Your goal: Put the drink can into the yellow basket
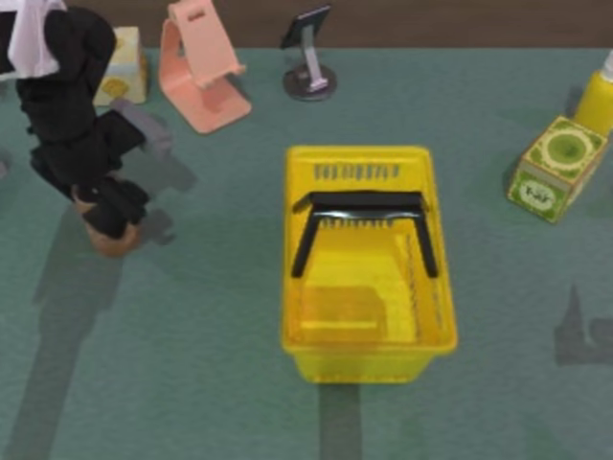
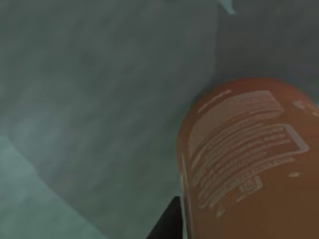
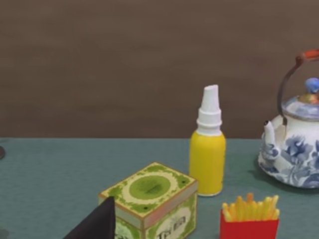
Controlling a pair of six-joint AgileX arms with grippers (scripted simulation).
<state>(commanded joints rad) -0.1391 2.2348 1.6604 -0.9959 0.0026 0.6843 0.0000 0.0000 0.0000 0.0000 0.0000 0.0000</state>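
the green worktop (image 1: 192,364) carries the yellow basket (image 1: 436,316) at its middle, black handle (image 1: 364,206) folded across its mouth. well to its left the left arm bends down, its hand (image 1: 113,228) over the drink can (image 1: 117,241), which fills the lower right of the left wrist view; i cannot tell how far the fingers are spread or whether they grip it. behind stand a pink stand (image 1: 199,72), a phone holder (image 1: 309,53) and a cream box (image 1: 123,67). at right, a green carton (image 1: 557,168) and yellow bottle (image 1: 599,96). the right hand is out of sight.
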